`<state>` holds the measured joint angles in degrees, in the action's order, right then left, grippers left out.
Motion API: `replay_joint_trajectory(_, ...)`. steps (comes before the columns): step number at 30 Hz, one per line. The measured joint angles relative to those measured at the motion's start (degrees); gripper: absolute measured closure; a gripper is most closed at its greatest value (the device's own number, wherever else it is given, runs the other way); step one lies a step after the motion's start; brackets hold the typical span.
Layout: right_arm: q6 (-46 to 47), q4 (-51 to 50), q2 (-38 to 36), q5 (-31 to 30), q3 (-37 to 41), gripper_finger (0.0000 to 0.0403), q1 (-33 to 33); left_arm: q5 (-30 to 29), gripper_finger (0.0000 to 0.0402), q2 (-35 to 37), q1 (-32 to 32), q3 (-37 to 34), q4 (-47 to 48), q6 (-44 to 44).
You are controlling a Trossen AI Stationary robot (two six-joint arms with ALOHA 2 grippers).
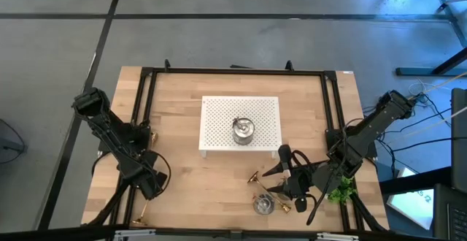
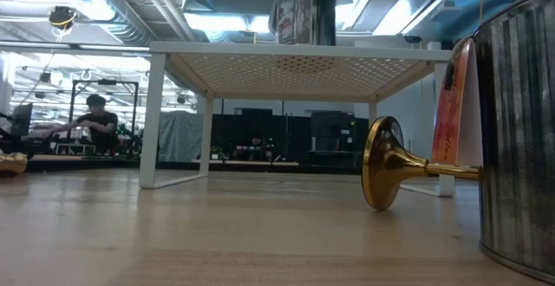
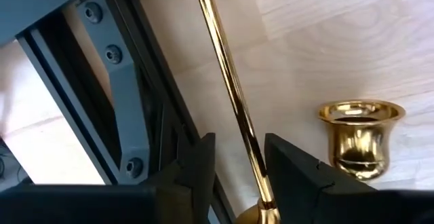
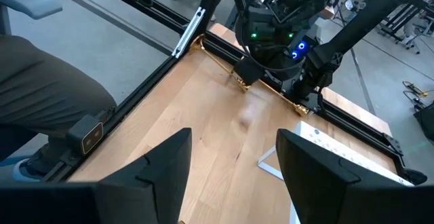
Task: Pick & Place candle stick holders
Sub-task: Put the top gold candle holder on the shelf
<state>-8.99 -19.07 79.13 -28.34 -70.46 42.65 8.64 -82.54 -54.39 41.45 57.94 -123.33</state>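
Observation:
A slim gold candlestick [image 4: 224, 64] lies on the table along the left frame rail. My left gripper [image 3: 239, 173] is low over it and open, one finger on either side of its stem [image 3: 230, 81]. A gold cup [image 3: 359, 139] lies beside it. My right gripper [image 1: 288, 171] is open and empty above the table's near right part. Beside it a second gold candlestick [image 2: 381, 175] lies on its side. A squat silver holder [image 1: 264, 204] stands near the front edge. Another silver holder [image 1: 243, 130] stands on the white perforated stand [image 1: 219, 113]. My left gripper's fingers come from above and lie across the gold stem [image 3: 256, 173]. The gap between them is wider than the stem. The stem runs close to one finger [image 3: 291, 173]; I cannot tell whether they touch. The candlestick lies on the table.
Black frame rails [image 1: 142, 109] run along the table's left, right and far sides. A small green plant [image 1: 339, 192] sits at the near right by the right arm. A small gold piece [image 1: 284, 207] lies by the silver holder. A person's leg [image 4: 47, 81] shows beyond the table's near side.

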Motion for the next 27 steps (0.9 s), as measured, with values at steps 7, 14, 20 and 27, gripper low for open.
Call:
replay_joint_trajectory(7, 0.0, 0.02, 0.0, 0.01, 0.0, 0.0186, 0.0, -0.51, 0.0361, 0.0, 0.0, 0.0, 0.58, -0.17)
replay_joint_trajectory(14, -0.01, 0.02, 0.0, 0.02, 0.0, 0.0186, 0.0, -3.84, 0.0388, 0.15, 1.88, 0.22, 0.09, 3.43)
replay_joint_trajectory(20, -0.02, 0.04, 0.01, 0.0, 0.0, 0.0186, 0.0, -9.75, 0.0391, 0.15, 4.93, 0.2, 0.47, 9.56)
replay_joint_trajectory(27, -0.68, 0.04, 0.02, 0.0, 0.0, 0.0186, -0.22, -20.1, 0.0392, -0.02, 9.45, 3.43, 0.47, 16.63)
